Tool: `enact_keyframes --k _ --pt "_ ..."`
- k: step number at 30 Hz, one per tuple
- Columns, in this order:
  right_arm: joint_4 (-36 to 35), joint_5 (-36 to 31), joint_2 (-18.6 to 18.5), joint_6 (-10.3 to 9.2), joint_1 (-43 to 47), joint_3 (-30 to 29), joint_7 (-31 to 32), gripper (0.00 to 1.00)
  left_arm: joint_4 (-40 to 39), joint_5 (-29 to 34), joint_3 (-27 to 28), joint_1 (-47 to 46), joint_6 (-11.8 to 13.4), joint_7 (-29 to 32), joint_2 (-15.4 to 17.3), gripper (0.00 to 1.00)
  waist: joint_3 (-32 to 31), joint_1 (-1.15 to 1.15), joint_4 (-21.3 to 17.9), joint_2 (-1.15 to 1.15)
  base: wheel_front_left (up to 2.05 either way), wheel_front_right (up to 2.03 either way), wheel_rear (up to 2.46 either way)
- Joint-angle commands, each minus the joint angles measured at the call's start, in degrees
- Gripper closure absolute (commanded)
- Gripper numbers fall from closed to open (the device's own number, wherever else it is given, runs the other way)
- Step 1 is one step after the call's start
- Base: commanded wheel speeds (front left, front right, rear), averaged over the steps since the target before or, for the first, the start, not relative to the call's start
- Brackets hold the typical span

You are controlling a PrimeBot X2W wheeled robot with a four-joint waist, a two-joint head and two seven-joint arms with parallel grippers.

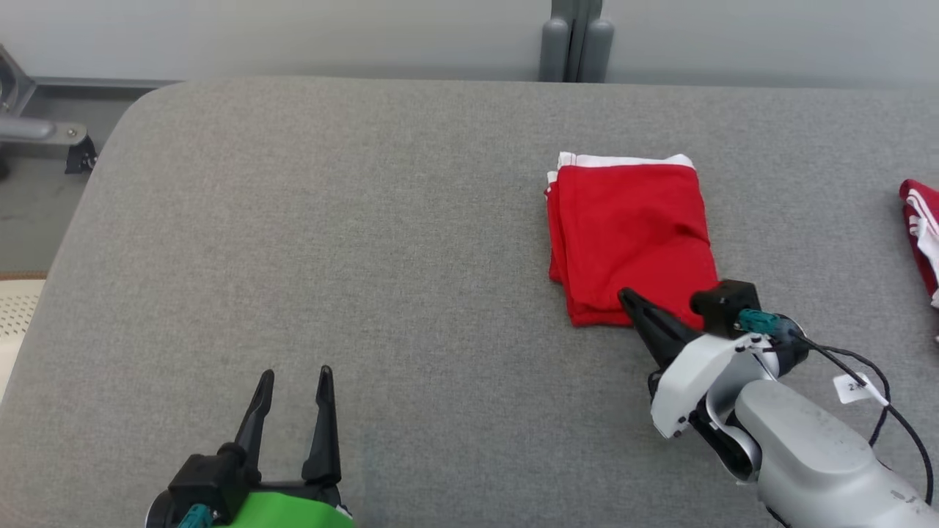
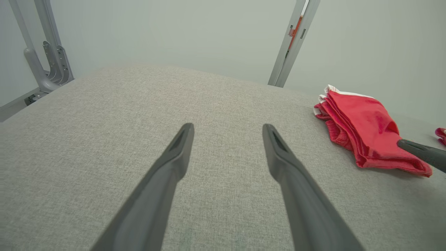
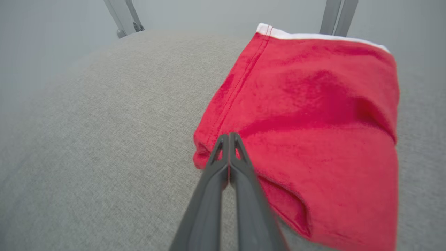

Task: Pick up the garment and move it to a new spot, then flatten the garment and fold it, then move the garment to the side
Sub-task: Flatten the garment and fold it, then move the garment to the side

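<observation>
- I see the folded red garment with a white trim point(image 1: 631, 235) on the grey fabric-covered surface point(image 1: 330, 220), in its right half and nearer to the far edge than to me.
- The garment lies flat in several layers. The white trim is on its far side, and the layered folds show along its left side in the left wrist view point(image 2: 362, 129).
- The right fingers point(image 1: 653, 323) are pressed fully together, with no gap between them.
- Their tips lie on the near left corner of the garment point(image 3: 313, 122). In the right wrist view I see no cloth between the right fingers point(image 3: 212, 195), so they touch the garment but do not hold it.
- In the left wrist view, one dark finger of the right arm point(image 2: 425, 153) rests over the near end of the garment.
- The left fingers point(image 1: 323, 418) stand wide apart and hold nothing. They are at the near left of the surface, well apart from the garment.
- In the left wrist view the left fingers point(image 2: 174, 157) point over bare grey fabric.
- A second red and white cloth point(image 1: 921, 235) lies at the right edge of the surface, apart from the folded garment.
</observation>
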Motion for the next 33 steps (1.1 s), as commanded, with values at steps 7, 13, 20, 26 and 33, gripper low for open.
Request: enact_keyframes --k 7,13,20,26,33 --pt "-10.9 -7.5 -1.1 -0.07 12.5 -18.8 -0.4 0.0 0.9 1.4 3.6 3.5 -1.1 -0.1 0.2 0.0 -6.5 0.0 -3.8 0.0 0.0 0.0 0.0" --pt "-19.0 -14.2 1.4 -0.07 23.5 -33.7 -0.4 0.0 1.9 2.7 5.1 5.1 -3.1 -0.1 0.2 0.0 -8.4 0.0 -4.9 0.0 0.0 0.0 0.0" --pt "-23.3 -17.5 3.9 -0.06 32.0 -41.1 -0.4 0.0 3.1 2.3 5.9 5.4 -4.2 -0.1 0.2 0.0 -9.4 0.0 -5.8 0.0 0.0 0.0 0.0" --pt "-22.4 -18.6 4.6 -0.07 34.6 -43.2 -0.4 0.0 4.7 2.9 5.5 5.3 -5.2 -0.1 0.2 0.0 -9.5 0.0 -6.1 0.0 0.0 0.0 0.0" --pt "-21.6 -18.5 5.6 -0.07 33.9 -43.1 -0.4 0.0 5.2 3.0 5.3 4.6 -5.6 -0.1 0.2 0.0 -9.0 0.0 -5.8 0.0 0.0 0.0 0.0"
